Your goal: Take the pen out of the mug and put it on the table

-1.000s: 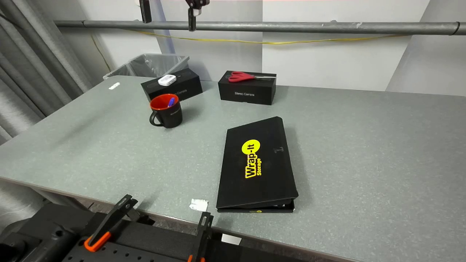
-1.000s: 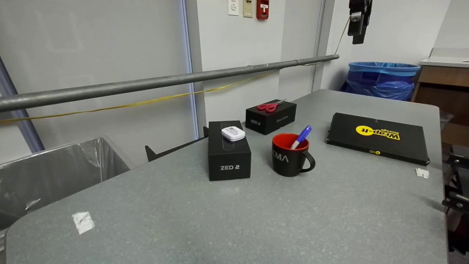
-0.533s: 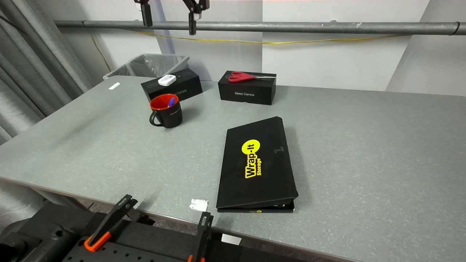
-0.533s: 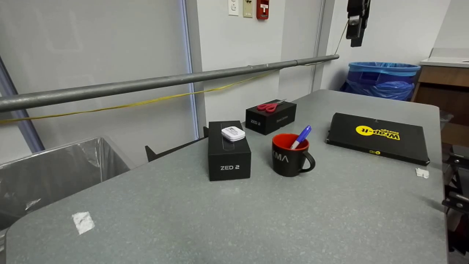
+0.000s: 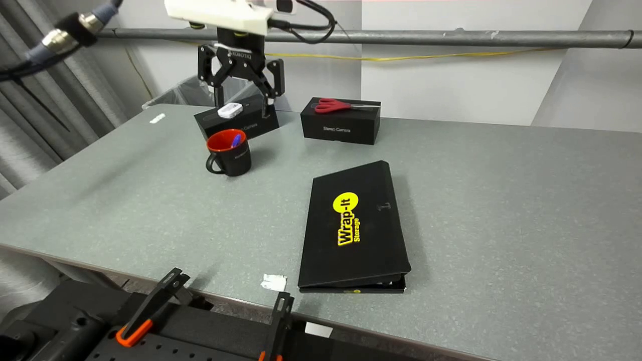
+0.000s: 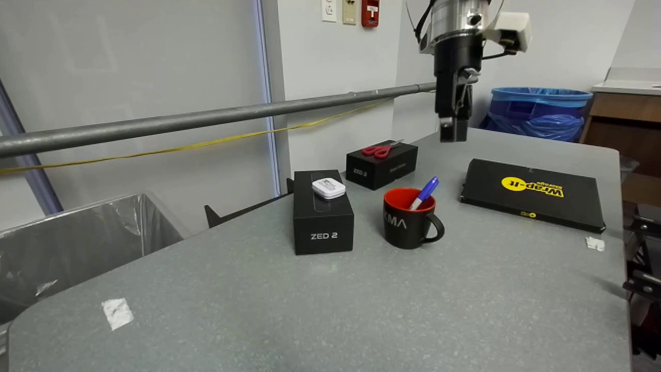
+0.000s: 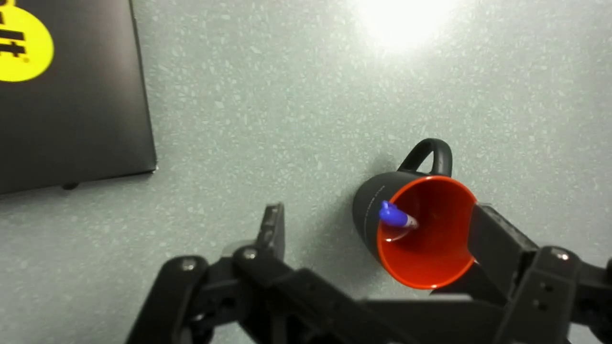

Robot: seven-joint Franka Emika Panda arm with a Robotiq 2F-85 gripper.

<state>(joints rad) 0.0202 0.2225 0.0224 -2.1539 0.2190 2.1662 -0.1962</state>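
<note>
The black mug with a red inside stands upright on the grey-green table (image 5: 150, 215), in an exterior view (image 5: 234, 163), in an exterior view (image 6: 403, 230) and in the wrist view (image 7: 437, 248). The pen (image 6: 425, 190) leans in it, blue end sticking out over the rim; it also shows in an exterior view (image 5: 235, 141) and in the wrist view (image 7: 395, 216). My gripper (image 5: 243, 107) is open and empty, above the table and higher than the mug. In the wrist view the mug and pen appear between the spread fingers (image 7: 499, 248), the right one covering part of the rim.
A black box with a white case (image 6: 328, 188) on top stands beside the mug. Another black box (image 5: 341, 125) carries red scissors (image 5: 332, 105). A black folder (image 5: 353, 230) lies on the table. A clear lined bin (image 6: 93, 243) is past the table edge. Clamps (image 5: 155, 301) sit at the near edge.
My gripper has come down from the top edge of both exterior views toward the mug, staying open. The mug, pen and other objects have not moved.
</note>
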